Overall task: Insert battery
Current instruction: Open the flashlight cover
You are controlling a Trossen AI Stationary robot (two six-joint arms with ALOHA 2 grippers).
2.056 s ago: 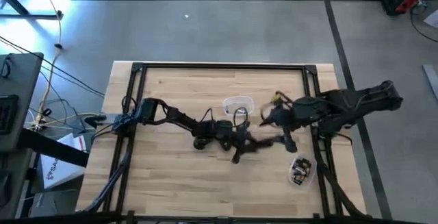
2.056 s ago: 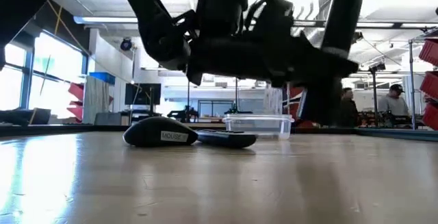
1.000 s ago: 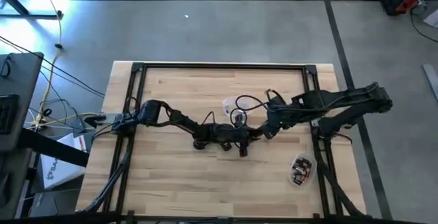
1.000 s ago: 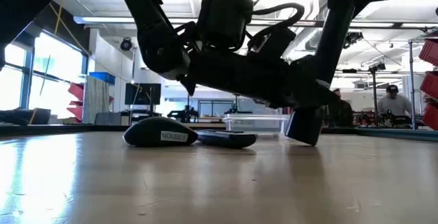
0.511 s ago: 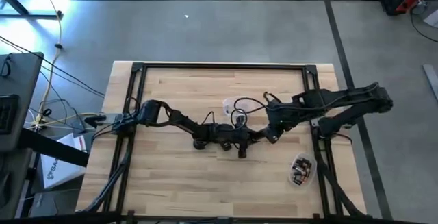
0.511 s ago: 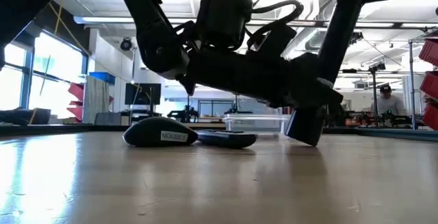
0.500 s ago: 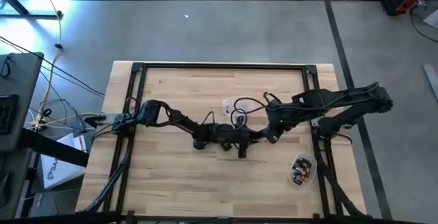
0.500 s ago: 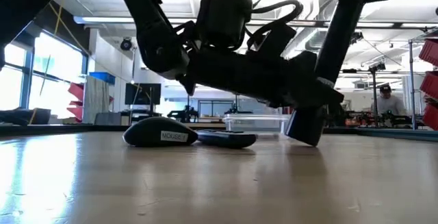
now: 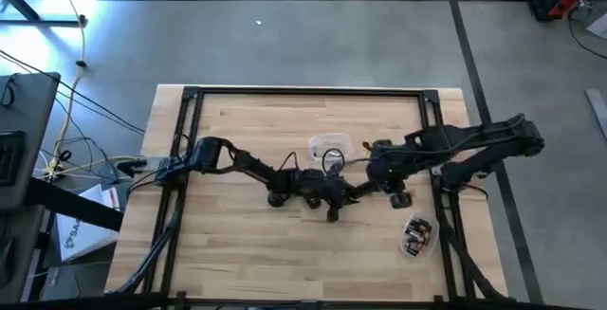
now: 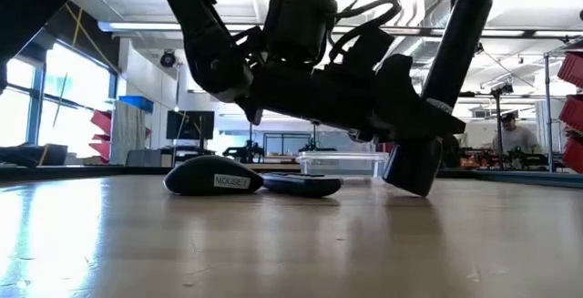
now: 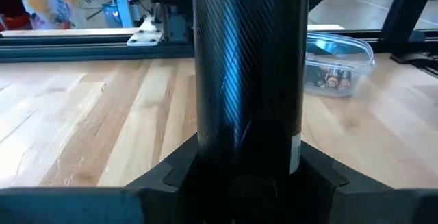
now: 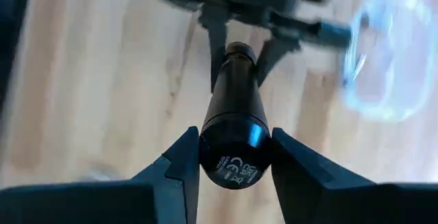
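Both grippers meet at the flashlight (image 12: 233, 125) near table (image 9: 247, 244) centre. Right gripper (image 12: 233, 152) pinches the flashlight's tail end, one finger each side; the CE-marked cap faces its wrist camera. Left gripper (image 12: 239, 29) clamps the far end of the same flashlight, fingers (image 12: 213, 39) straddling the barrel; in the left wrist view the barrel (image 11: 248, 66) fills the frame between its fingers.

Batteries (image 9: 414, 236) sit in a clear tub (image 9: 417, 223) on the right-arm side of the flashlight, near the table edge. An empty-looking clear container (image 9: 327, 145) lies just beyond the flashlight, toward the table's far edge. In the low view a mouse (image 10: 212, 176) and a dark flat piece (image 10: 301, 185) rest on the table, touching or nearly so.
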